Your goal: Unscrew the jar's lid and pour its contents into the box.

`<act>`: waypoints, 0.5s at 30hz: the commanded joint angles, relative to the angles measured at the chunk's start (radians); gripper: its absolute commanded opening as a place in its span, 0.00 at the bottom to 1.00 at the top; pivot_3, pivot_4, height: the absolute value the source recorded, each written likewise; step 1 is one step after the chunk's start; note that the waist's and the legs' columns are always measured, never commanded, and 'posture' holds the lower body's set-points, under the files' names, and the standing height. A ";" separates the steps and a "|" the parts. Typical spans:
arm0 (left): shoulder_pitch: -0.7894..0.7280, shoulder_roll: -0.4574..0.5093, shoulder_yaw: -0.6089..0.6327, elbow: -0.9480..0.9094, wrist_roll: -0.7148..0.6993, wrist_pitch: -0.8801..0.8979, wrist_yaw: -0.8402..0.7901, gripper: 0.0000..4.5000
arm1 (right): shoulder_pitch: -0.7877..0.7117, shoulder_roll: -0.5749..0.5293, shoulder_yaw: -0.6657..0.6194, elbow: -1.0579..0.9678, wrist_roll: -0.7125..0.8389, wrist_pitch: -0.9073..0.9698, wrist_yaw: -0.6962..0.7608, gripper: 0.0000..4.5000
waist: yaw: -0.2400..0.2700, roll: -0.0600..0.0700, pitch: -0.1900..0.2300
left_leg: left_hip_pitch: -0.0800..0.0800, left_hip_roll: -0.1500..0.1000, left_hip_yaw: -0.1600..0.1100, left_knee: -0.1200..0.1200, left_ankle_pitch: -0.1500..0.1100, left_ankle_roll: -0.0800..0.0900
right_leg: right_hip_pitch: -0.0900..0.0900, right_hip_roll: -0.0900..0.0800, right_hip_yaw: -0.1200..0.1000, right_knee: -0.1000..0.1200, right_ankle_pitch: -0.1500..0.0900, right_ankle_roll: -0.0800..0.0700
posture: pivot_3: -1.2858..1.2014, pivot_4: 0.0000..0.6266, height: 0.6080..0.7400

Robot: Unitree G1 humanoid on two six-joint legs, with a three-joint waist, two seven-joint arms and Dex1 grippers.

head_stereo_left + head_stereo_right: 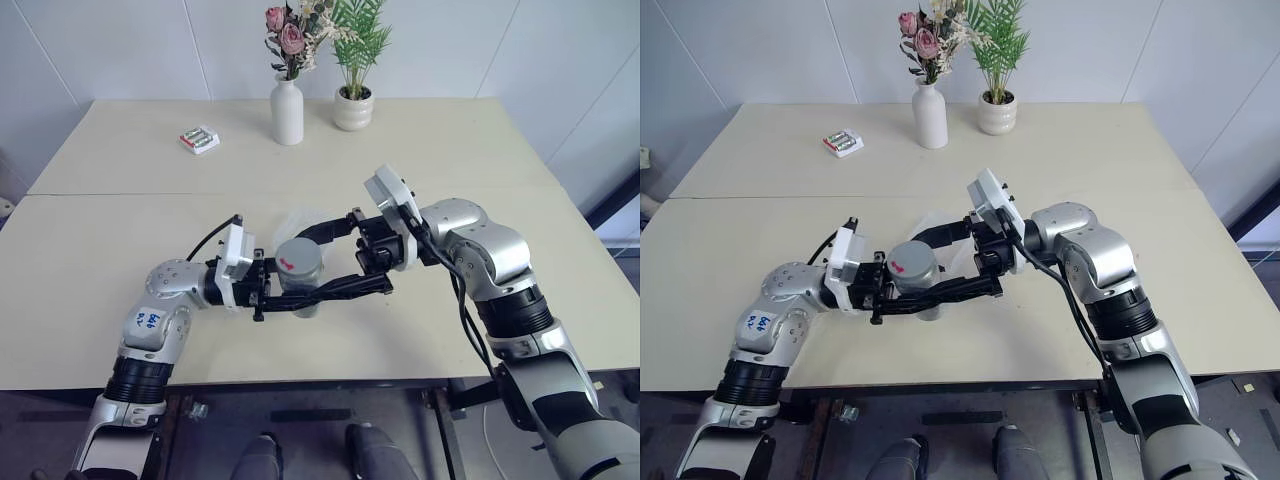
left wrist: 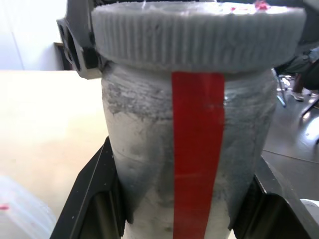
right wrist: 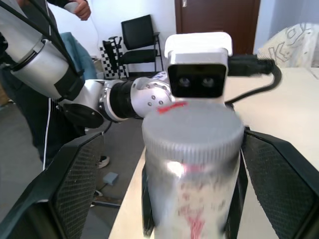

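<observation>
1. The round grey ribbed screw lid (image 2: 199, 35) is still seated on the small clear cylindrical jar with a red stripe down its side (image 1: 299, 272), so by my reading the unscrewing is not finished and nothing has been poured

2. The jar is held upright above the pale beige surface (image 1: 120, 240), near its front edge and between the two arms; its tiny brown contents cannot be made out through the cloudy wall

3. The shallow transparent plastic box with rounded corners (image 1: 300, 222) lies on the surface just behind the jar, and as far as can be seen it holds nothing yet

4. What is left, as I judge it: turn the lid off, take it away, then tip the jar over the box

5. The left gripper (image 1: 272, 287) is clamped tight on the jar's body, one black finger on each side below the lid, as the left wrist view shows

6. The right gripper (image 3: 192, 164) stands wide apart, its two black padded fingers (image 3: 79, 184) flanking the lid with a clear gap on one side only, touching nothing; it grips neither lid nor jar

7. A person stands behind the left arm in the right wrist view, away from the work
</observation>
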 commanded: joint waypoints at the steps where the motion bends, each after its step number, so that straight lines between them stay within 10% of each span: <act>1: 0.011 0.009 0.033 -0.034 -0.023 -0.005 0.021 0.46 | -0.002 0.007 -0.039 -0.030 0.010 -0.036 -0.007 0.99 | 0.000 0.000 0.000 | 0.000 0.000 0.000 0.000 0.000 0.000 | 0.000 0.000 0.000 0.000 0.000 0.000 | 0.52 0.24 1.00; 15: 0.066 0.042 0.032 -0.080 -0.021 0.019 0.044 0.46 | 0.008 0.085 -0.043 -0.120 0.009 -0.039 -0.138 0.99 | -0.001 0.000 0.000 | 0.000 0.000 0.000 0.000 0.000 0.000 | 0.000 0.000 0.000 0.000 0.000 0.000 | 0.52 0.24 1.00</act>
